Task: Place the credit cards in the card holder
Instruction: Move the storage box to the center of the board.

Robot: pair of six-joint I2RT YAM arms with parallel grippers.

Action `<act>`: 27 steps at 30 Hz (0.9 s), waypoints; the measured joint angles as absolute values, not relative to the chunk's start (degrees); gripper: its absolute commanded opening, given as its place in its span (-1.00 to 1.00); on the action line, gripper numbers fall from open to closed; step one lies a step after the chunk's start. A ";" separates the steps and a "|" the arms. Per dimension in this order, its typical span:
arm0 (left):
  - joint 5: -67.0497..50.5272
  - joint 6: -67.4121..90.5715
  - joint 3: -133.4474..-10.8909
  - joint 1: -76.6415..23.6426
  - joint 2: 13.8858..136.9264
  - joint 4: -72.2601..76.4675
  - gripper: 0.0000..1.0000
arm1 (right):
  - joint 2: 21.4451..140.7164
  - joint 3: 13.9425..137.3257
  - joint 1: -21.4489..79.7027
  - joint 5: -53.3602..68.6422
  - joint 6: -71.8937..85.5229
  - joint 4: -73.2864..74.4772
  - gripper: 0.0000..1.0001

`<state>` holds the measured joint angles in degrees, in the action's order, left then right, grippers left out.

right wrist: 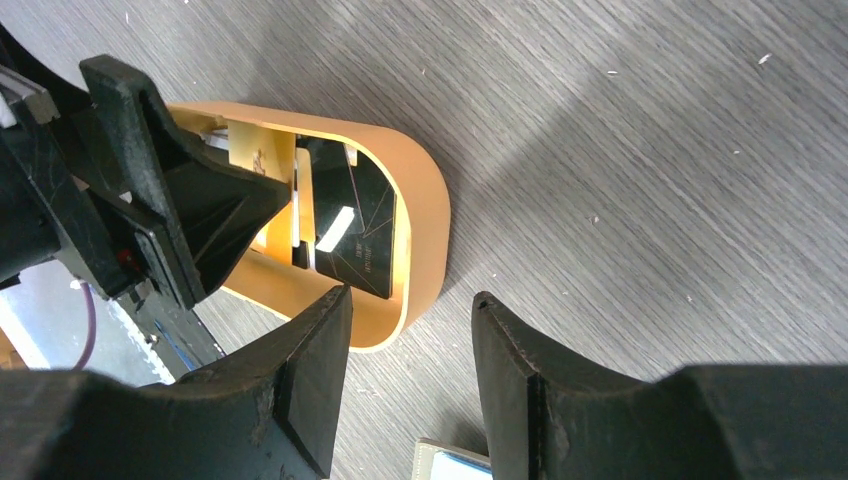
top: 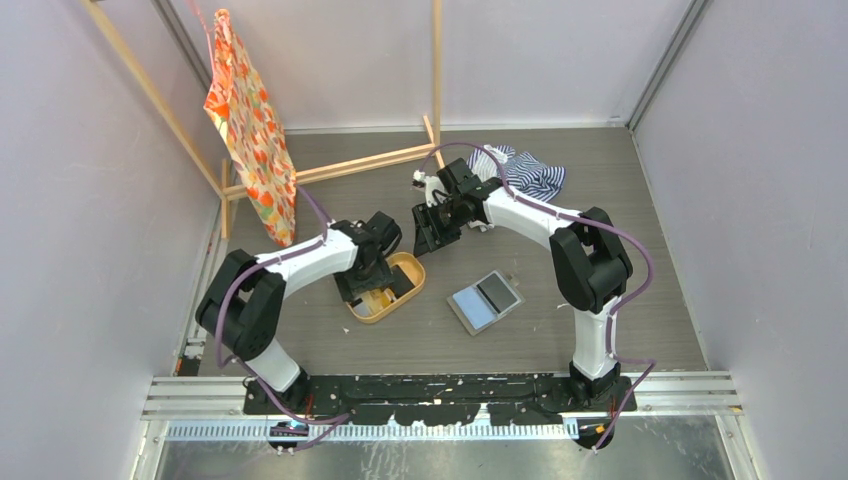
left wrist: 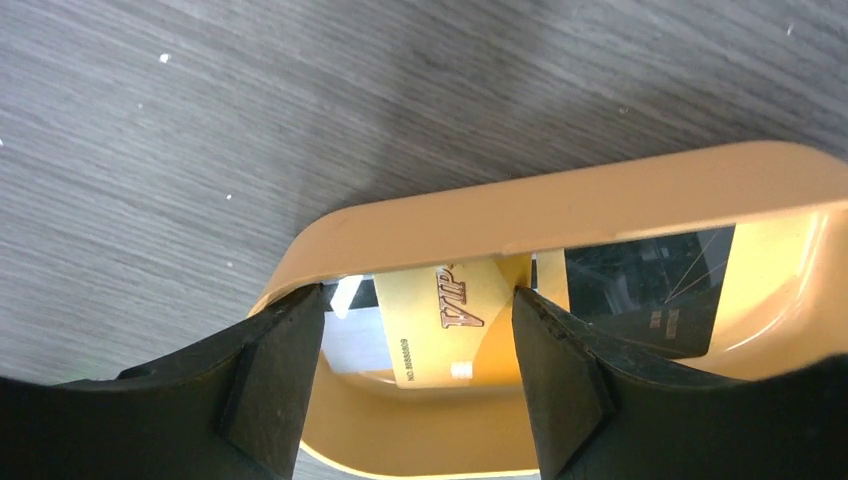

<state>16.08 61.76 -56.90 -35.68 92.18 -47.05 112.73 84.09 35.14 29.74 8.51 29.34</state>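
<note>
Top external view, items as we find them:

- Oval orange tray (top: 402, 306), on the tabletop (top: 640, 250), left of centre.
- Card holder (top: 485, 300), lying open and flat to the right of the tray and apart from it. Its paler half is to the left and its darker half to the right.
- Striped cloth (top: 530, 172), crumpled at the far side.
- Orange patterned cloth (top: 245, 120), hanging from a wooden frame (top: 365, 160) at the far left.

Left wrist view:

- Left gripper (left wrist: 418, 310), lowered at the tray with its jaws apart.
- Gold credit card (left wrist: 440, 320), marked VIP, lying in the tray and showing in the gap. We cannot tell whether the fingers touch it.
- Black credit card (left wrist: 650, 290), in the tray beside the gold one.

Right wrist view:

- Right gripper (right wrist: 410, 300), partly open and holding nothing. It hangs above the tabletop just beside the tray's right end, with bare wood grain between its jaws.
</note>
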 measured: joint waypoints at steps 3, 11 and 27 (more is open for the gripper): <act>15.68 60.51 -57.12 -34.83 92.79 -45.91 0.41 | 112.73 84.09 35.14 29.85 8.51 29.34 0.06; 13.19 58.15 -55.70 -33.93 92.73 -40.69 0.37 | 112.73 84.09 35.14 30.17 8.05 29.34 0.06; 8.38 56.71 -47.29 -32.32 84.82 -27.24 0.34 | 112.73 84.09 35.94 31.59 7.62 29.36 0.07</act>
